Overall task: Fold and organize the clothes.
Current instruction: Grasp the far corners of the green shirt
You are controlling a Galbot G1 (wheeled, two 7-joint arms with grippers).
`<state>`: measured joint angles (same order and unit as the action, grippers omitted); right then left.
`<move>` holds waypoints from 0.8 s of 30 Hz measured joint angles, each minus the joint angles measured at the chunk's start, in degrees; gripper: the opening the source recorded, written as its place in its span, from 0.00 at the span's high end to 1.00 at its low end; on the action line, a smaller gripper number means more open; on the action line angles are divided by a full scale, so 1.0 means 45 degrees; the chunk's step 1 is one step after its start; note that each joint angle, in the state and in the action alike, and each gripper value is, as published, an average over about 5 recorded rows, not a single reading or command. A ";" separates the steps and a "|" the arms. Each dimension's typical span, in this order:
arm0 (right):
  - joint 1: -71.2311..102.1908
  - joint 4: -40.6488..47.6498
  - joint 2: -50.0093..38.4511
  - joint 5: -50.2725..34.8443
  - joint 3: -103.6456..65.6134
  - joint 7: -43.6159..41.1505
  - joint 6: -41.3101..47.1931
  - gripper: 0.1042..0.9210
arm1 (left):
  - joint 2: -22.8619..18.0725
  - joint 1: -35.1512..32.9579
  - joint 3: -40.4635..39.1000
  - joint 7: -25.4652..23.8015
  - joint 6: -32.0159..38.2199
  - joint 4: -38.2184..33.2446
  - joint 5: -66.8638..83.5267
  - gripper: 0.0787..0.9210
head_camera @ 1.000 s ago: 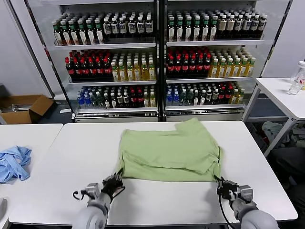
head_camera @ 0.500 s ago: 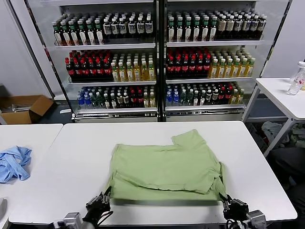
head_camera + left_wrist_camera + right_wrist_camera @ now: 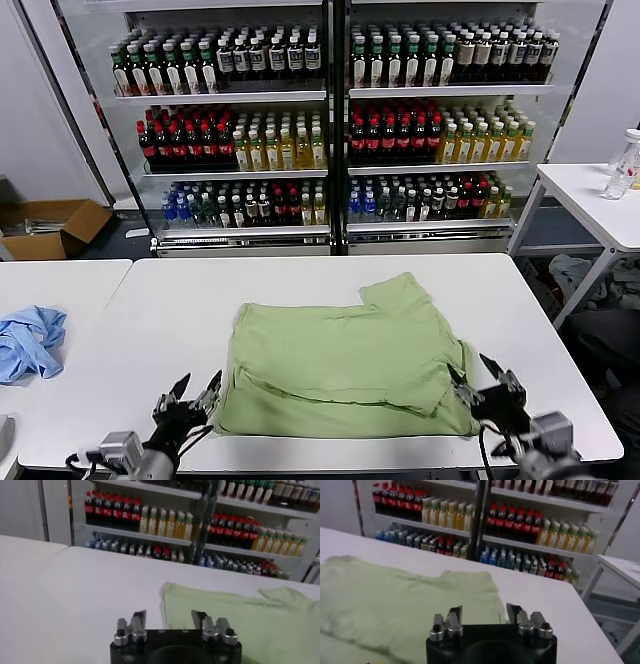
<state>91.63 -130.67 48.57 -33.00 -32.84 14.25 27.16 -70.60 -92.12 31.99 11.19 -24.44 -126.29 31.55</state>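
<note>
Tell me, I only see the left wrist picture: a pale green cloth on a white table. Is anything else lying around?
Observer: Yes, a crumpled light blue garment lies on a separate white table to the left.
Operator: Where is the other arm?
Observer: The right gripper sits open at the right near corner of the light green cotton T-shirt.
Operator: And this arm?
Observer: The left gripper is open beside the shirt's left near corner.
</note>
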 measured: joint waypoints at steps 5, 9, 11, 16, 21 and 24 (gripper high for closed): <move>-0.3244 0.2041 0.0132 -0.0572 0.1621 0.0161 0.0483 0.14 | 0.0474 0.1797 -0.0530 0.0242 -0.0071 0.1397 0.0363 0.15; -0.5605 0.3782 0.0342 -0.0961 0.2820 0.0213 0.0729 0.12 | 0.0615 0.3383 -0.1134 0.0391 -0.0127 0.2740 0.0435 0.12; -0.6648 0.4619 0.0451 -0.1135 0.3368 0.0230 0.0822 0.12 | 0.0648 0.4166 -0.1471 0.0418 -0.0142 0.3459 0.0392 0.12; -0.8819 0.6651 0.0732 -0.1613 0.4605 0.0202 0.1008 0.12 | 0.0660 0.5969 -0.2329 0.0436 -0.0175 0.5245 0.0219 0.12; -1.0550 0.8410 0.1075 -0.2025 0.5616 0.0037 0.1136 0.12 | 0.0531 0.7468 -0.3035 0.0500 -0.0209 0.6828 -0.0068 0.12; -1.1470 0.9349 0.1352 -0.2182 0.6132 -0.0125 0.1185 0.12 | 0.0409 0.8184 -0.3390 0.0514 -0.0196 0.7622 -0.0216 0.12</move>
<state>40.02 -88.60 54.65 -42.82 -5.25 13.69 32.50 -68.76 -55.29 16.74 13.50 -25.32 -91.99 30.58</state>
